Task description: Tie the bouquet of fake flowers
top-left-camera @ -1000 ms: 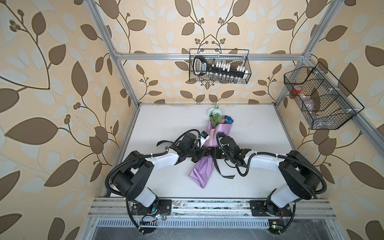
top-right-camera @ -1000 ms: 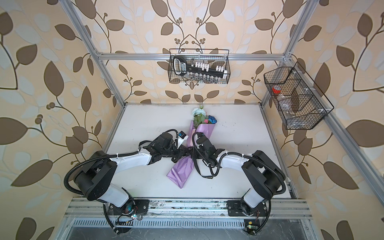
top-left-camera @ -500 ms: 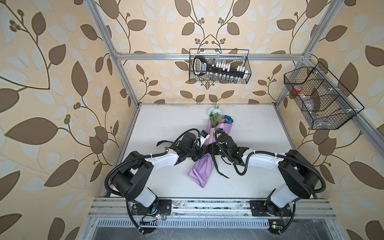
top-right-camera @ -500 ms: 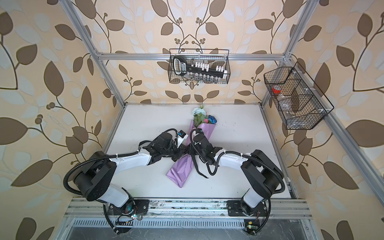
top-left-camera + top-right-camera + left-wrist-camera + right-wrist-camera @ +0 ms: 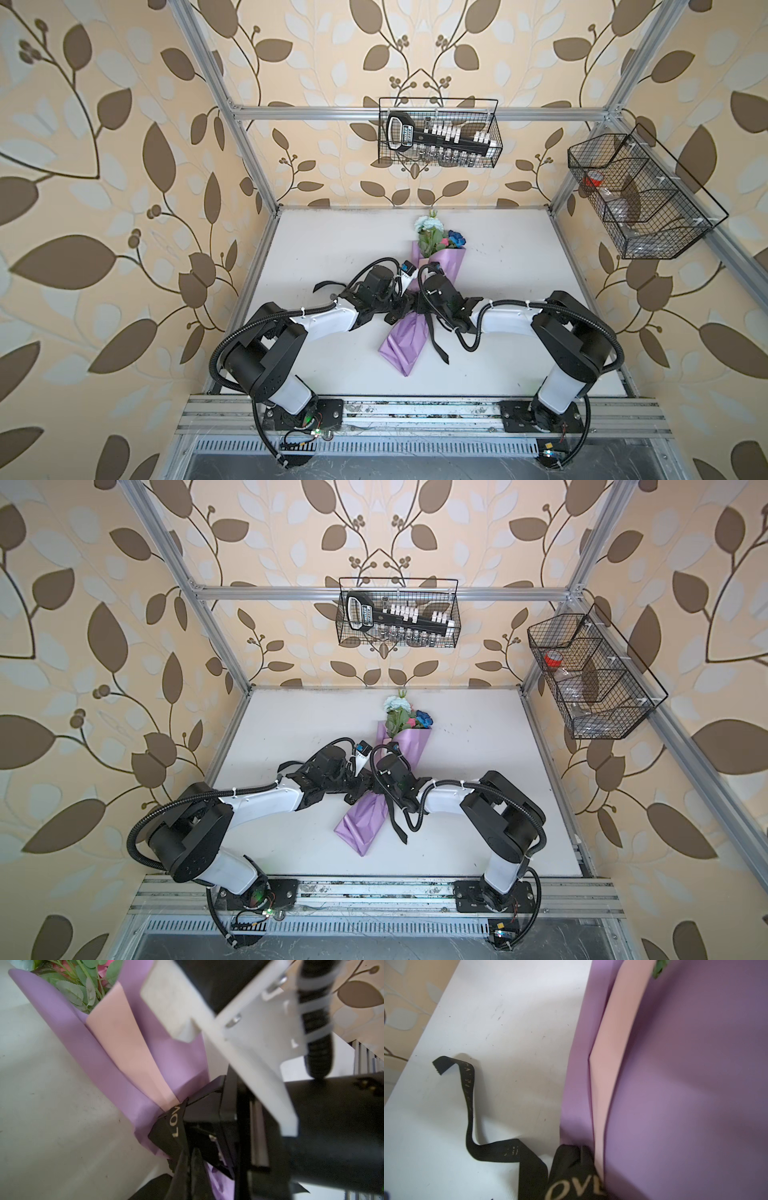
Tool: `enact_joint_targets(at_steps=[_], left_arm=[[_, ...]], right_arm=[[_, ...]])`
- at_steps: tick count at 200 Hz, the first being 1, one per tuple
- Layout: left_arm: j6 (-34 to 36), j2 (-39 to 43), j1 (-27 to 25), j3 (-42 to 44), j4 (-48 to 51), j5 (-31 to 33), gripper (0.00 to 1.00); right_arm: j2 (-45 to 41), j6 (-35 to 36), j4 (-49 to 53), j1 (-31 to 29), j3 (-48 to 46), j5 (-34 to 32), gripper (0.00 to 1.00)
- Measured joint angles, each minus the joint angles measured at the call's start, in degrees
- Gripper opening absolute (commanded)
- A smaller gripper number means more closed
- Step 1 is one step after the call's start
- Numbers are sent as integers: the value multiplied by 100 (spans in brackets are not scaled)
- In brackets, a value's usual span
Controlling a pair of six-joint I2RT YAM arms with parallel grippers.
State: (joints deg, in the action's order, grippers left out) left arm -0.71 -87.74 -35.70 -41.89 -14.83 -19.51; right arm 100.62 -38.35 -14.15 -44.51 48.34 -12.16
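Observation:
The bouquet of fake flowers (image 5: 432, 241) (image 5: 401, 719) lies on the white table (image 5: 324, 245), blooms toward the back wall, its lilac and pink wrapping paper (image 5: 405, 345) (image 5: 116, 1047) (image 5: 685, 1084) fanning toward the front. A black ribbon (image 5: 174, 1126) (image 5: 471, 1105) with pale lettering crosses the wrap's narrow waist. My left gripper (image 5: 399, 309) (image 5: 190, 1165) and right gripper (image 5: 417, 305) meet there, almost touching, each shut on the ribbon. One loose ribbon tail (image 5: 436, 345) (image 5: 397, 825) trails frontward, another (image 5: 326, 286) lies left. In the right wrist view the ribbon covers my jaws.
A wire basket (image 5: 438, 133) with a black tool hangs on the back wall. Another wire basket (image 5: 640, 199) hangs on the right wall. Aluminium frame posts (image 5: 249, 158) edge the table, and the arm bases sit on the front rail (image 5: 415, 409).
The two grippers have drawn closer together over the wrap's waist. The ribbon tail at the front has uncurled and now trails straighter toward the front edge.

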Motion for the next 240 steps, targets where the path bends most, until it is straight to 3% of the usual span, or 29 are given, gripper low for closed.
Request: enact_joint_targets(at_steps=[49, 79, 176, 240], left_arm=[[-59, 0, 2, 2, -13, 118, 0], [-81, -2, 2, 4, -55, 190, 0], [-103, -17, 2, 4, -129, 216, 0], [-120, -20, 2, 4, -129, 216, 0]], right_arm=[[-243, 15, 223, -83, 37, 24, 29], [-848, 85, 562, -85, -140, -22, 35], [-1574, -81, 754, -114, -564, 369, 25], [-1521, -262, 551, -114, -564, 719, 30]])
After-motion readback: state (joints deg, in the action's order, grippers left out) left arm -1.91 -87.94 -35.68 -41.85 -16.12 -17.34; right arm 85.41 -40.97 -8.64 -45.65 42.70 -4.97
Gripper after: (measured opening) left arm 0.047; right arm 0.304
